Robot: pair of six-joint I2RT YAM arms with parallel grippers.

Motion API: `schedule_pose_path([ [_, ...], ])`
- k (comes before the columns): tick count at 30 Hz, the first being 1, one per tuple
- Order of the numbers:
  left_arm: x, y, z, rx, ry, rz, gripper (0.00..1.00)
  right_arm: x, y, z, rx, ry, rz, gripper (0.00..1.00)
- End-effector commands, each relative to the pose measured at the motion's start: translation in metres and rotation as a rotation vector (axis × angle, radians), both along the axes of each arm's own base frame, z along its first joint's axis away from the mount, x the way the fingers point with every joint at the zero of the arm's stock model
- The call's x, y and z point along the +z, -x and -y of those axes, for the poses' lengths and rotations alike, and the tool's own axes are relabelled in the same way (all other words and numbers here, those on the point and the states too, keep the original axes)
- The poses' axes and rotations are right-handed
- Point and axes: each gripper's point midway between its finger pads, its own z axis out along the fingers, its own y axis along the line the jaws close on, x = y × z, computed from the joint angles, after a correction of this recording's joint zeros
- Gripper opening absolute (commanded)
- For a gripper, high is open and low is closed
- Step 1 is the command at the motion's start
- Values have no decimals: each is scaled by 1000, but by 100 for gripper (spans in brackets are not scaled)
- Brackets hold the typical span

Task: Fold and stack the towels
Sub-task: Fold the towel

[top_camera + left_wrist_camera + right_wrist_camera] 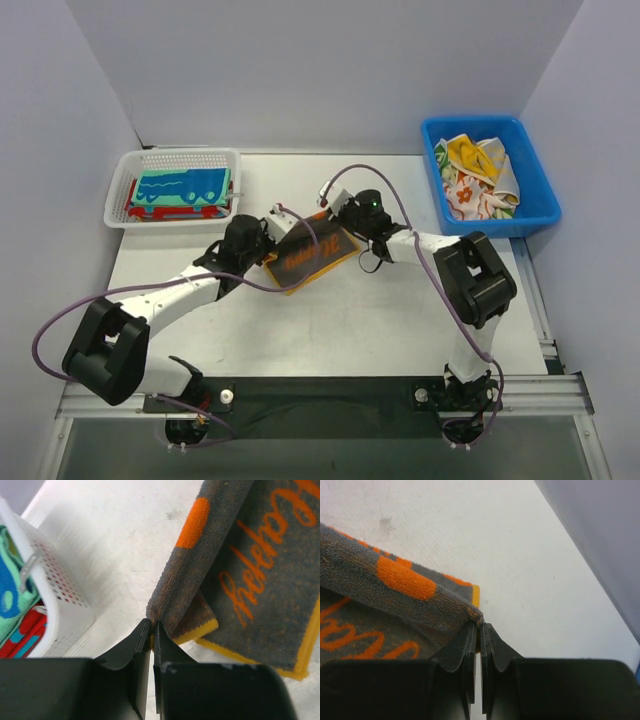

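Note:
A grey towel (312,254) with orange lettering and a yellow-orange border lies in the middle of the table, its far edge lifted and folded over. My left gripper (272,222) is shut on the left corner of that grey towel (260,580), pinched at the fingertips (152,626). My right gripper (335,205) is shut on the other corner of the grey towel (380,605), cloth caught between its tips (480,626). Folded teal and red-and-blue towels (182,193) are stacked in the white mesh basket (122,188). Crumpled yellow and floral towels (478,175) lie in the blue bin (530,215).
The white mesh basket (60,600) stands close to the left of my left gripper. The blue bin sits at the back right by the wall. Cables loop from both arms over the table (380,320).

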Motion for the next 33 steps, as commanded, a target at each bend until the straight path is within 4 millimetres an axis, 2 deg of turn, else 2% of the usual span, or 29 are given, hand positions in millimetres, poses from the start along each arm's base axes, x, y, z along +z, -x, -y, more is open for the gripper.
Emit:
schedule_pose_path([
  [1,32,-23,-21,166,74,45,0,40,-32,9,-79,-26,58,0],
  [2,31,-25,-22,178,99,27,0,54,-42,3,-80,-38,77,0],
  [4,28,-34,-33,256,163,-4,0,43,-49,-2,-98,-51,34,0],
  [6,21,-43,-36,306,193,-29,1,55,-60,-11,-112,-91,39,0],
  [7,20,-48,-41,327,197,-31,6,50,-66,-12,-152,-125,16,0],
  [8,17,-55,-42,345,196,-30,17,51,-71,-13,-169,-143,15,6],
  [9,17,-60,-43,367,205,-25,28,63,-78,-19,-176,-165,27,24],
  [10,17,-65,-45,386,205,-19,55,57,-82,-19,-213,-175,14,35],
  [11,11,-70,-46,407,201,-30,64,59,-85,-18,-236,-180,18,48],
  [12,19,-78,-45,418,217,-14,71,61,-84,-23,-237,-182,7,68],
  [14,21,-85,-47,463,224,-11,85,74,-88,-18,-303,-193,18,78],
  [15,32,-91,-46,478,244,10,88,70,-82,-16,-313,-179,-19,82],
  [16,40,-94,-47,496,259,21,90,82,-80,-14,-323,-194,-27,83],
  [18,48,-91,-51,540,277,12,93,75,-67,-7,-367,-200,-116,83],
  [19,61,-94,-51,571,320,27,94,84,-63,2,-395,-224,-133,83],
  [21,69,-87,-52,615,369,8,94,69,-42,6,-416,-264,-259,80],
  [22,77,-84,-49,606,401,6,94,77,-34,7,-414,-287,-278,79],
  [23,73,-79,-36,575,458,-39,94,61,-21,11,-432,-266,-329,77],
  [25,71,-68,-16,527,517,-83,94,56,-2,0,-403,-320,-420,69],
  [26,60,-59,-3,504,544,-131,93,41,11,0,-417,-317,-476,67],
  [27,54,-52,8,480,550,-156,90,35,18,-4,-425,-357,-528,57],
  [28,44,-46,18,456,557,-195,87,27,25,-7,-425,-369,-568,54],
  [30,23,-36,29,446,569,-252,82,7,39,-13,-426,-366,-641,45],
  [31,8,-30,41,421,569,-303,79,-6,46,-18,-436,-372,-689,44],
  [33,-11,-24,49,422,576,-363,77,-24,55,-20,-452,-368,-748,43],
])
